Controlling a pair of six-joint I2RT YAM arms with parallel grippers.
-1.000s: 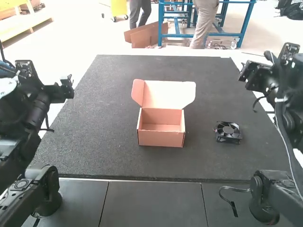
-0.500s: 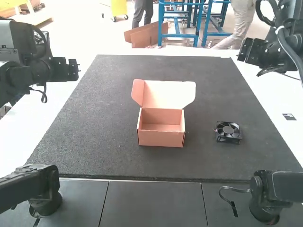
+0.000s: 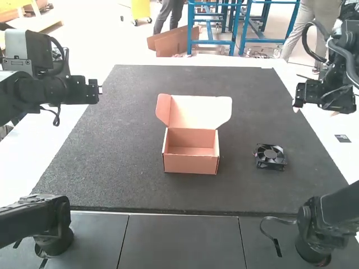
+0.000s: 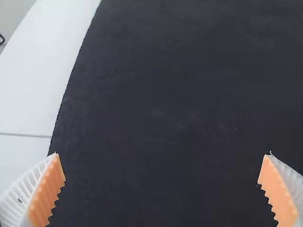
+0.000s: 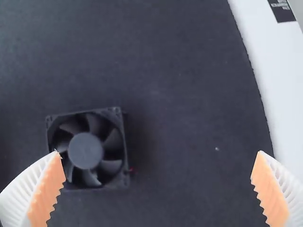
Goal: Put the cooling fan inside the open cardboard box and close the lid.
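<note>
An open cardboard box (image 3: 190, 150) stands in the middle of the black mat, its lid (image 3: 197, 111) upright at the back. The black square cooling fan (image 3: 271, 156) lies flat on the mat to the box's right; it is also the cooling fan (image 5: 88, 148) below my right wrist. My right gripper (image 3: 298, 102) hangs open above the mat's right edge, beyond the fan, and its own view shows the right gripper (image 5: 156, 191) empty, with one orange pad (image 5: 45, 189) near the fan. My left gripper (image 3: 94, 91) hovers open over the mat's left edge; the left gripper (image 4: 161, 191) holds nothing.
The black mat (image 3: 129, 162) covers most of the white table (image 3: 22, 151), with bare white strips at both sides. A small black label (image 3: 343, 138) lies on the right strip. The arm bases stand at the near corners.
Both arms have changed their pose. The right gripper went up and then came down nearer the fan. The left gripper has shifted a little toward the mat.
</note>
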